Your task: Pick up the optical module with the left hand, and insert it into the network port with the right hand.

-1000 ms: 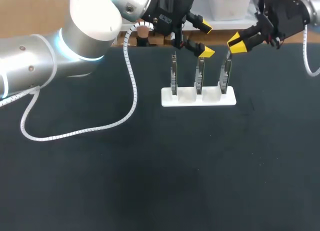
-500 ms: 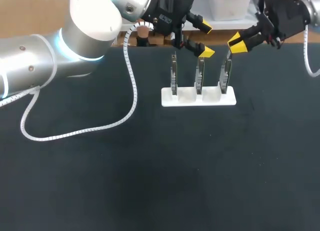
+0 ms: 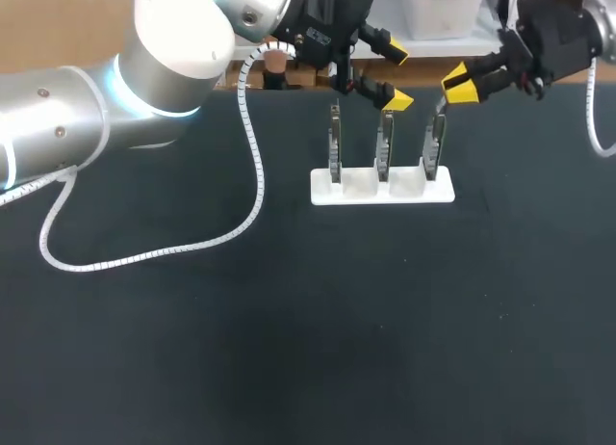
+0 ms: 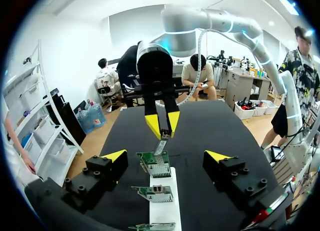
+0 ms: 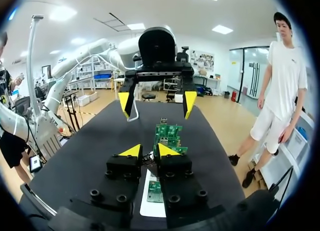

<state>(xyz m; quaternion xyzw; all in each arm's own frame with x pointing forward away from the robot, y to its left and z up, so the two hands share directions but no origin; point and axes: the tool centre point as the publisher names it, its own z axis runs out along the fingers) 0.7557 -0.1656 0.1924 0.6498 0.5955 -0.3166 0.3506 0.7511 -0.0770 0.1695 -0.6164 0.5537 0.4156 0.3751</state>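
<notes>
Looking down from the head view, you see a white holder (image 3: 382,188) on the black table (image 3: 289,320), toward its far side. Three circuit boards (image 3: 334,146) stand upright in it in a row.

Left gripper (image 3: 396,76) hangs above the middle board (image 3: 385,146) — fingers spread wide, nothing between them.

Right gripper (image 3: 460,84) sits just beside the top of the right-end board (image 3: 436,146), yellow tips pressed close together. From the left wrist view you can check what it pinches. The optical module (image 4: 160,147), a thin silvery piece, pokes down out of the pinched tips. It is tilted a little, its lower end right at the top edge of that board. Touching or just apart — you cannot tell.

The right wrist view shows its own tips nearly meeting over the holder. The boards line up ahead, with the left gripper's open fingers beyond them.

A white coiled cable (image 3: 252,166) trails across the table, well apart from the holder.
</notes>
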